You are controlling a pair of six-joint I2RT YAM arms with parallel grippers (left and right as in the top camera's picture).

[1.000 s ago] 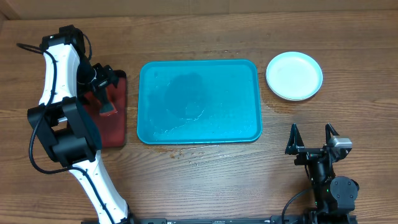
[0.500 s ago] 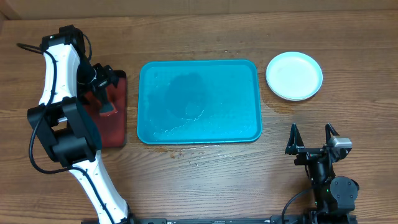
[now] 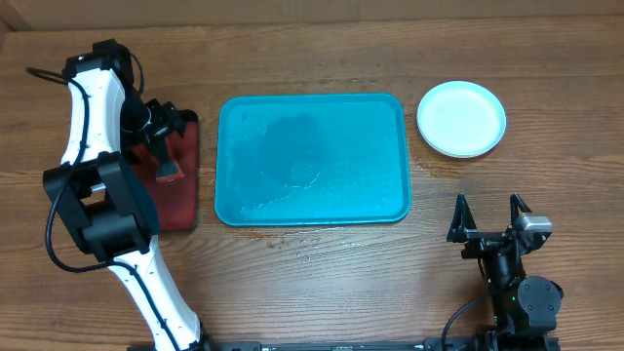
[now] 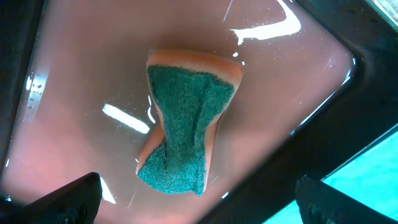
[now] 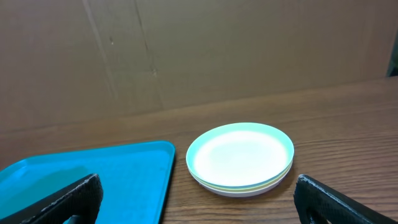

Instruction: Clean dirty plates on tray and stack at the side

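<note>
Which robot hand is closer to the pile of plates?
Right. The right gripper is wide open in front of the plate stack, on the same side of the teal tray. The left gripper is far across that tray, over the sponge in the red tray.

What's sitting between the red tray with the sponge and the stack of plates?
Only the big teal tray, seen plainly in the overhead view.

My overhead camera looks straight down from high up, taking in the whole table (image 3: 322,292). My left wrist camera stares down, very close, at a sponge (image 4: 186,121) in the dark red tray (image 4: 74,93). My right wrist camera sits low, facing level toward a cardboard wall (image 5: 186,50). With the overhead it shares the stack of plates (image 5: 240,157) and a corner of the teal tray (image 5: 93,174).
</note>
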